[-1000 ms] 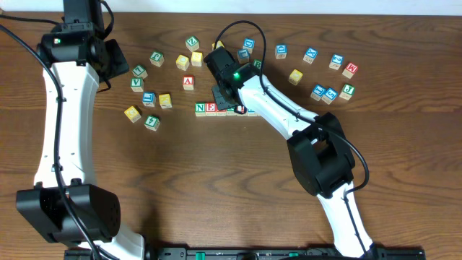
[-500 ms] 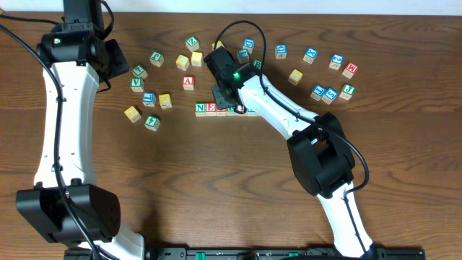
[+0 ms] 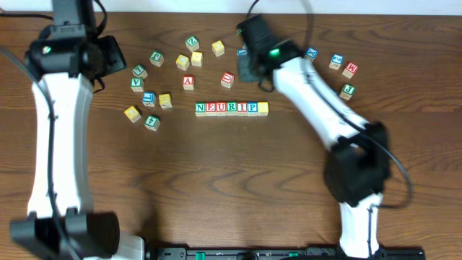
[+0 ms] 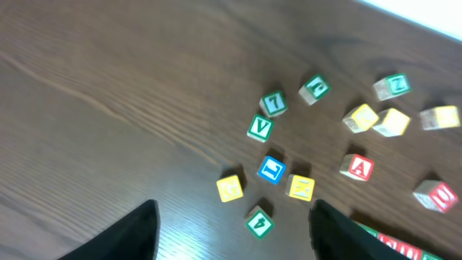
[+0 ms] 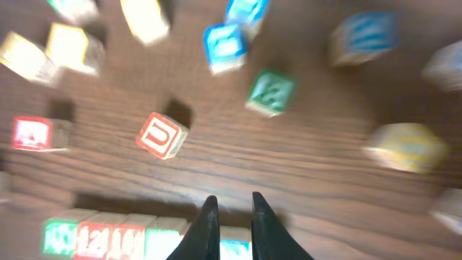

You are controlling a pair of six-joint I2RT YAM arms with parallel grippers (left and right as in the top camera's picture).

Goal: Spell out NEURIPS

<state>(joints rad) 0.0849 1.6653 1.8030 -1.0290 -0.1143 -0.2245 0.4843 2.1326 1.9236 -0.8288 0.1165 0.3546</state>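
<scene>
A row of seven cubes lies mid-table, reading N, E, U, R, I, P, with a yellow-faced cube at its right end. The row's left part shows at the bottom of the right wrist view. My right gripper hangs above the table behind the row, its fingers nearly together and empty. My left gripper is at the far left, open and empty.
Loose cubes lie behind the row: a red U, a red A, yellow ones, and a cluster at left. More cubes sit at the back right. A green cube lies between my left fingers' tips, below them.
My right arm has lifted off the row and swung back and to the right, leaving the full row uncovered. The left arm shifted slightly.
</scene>
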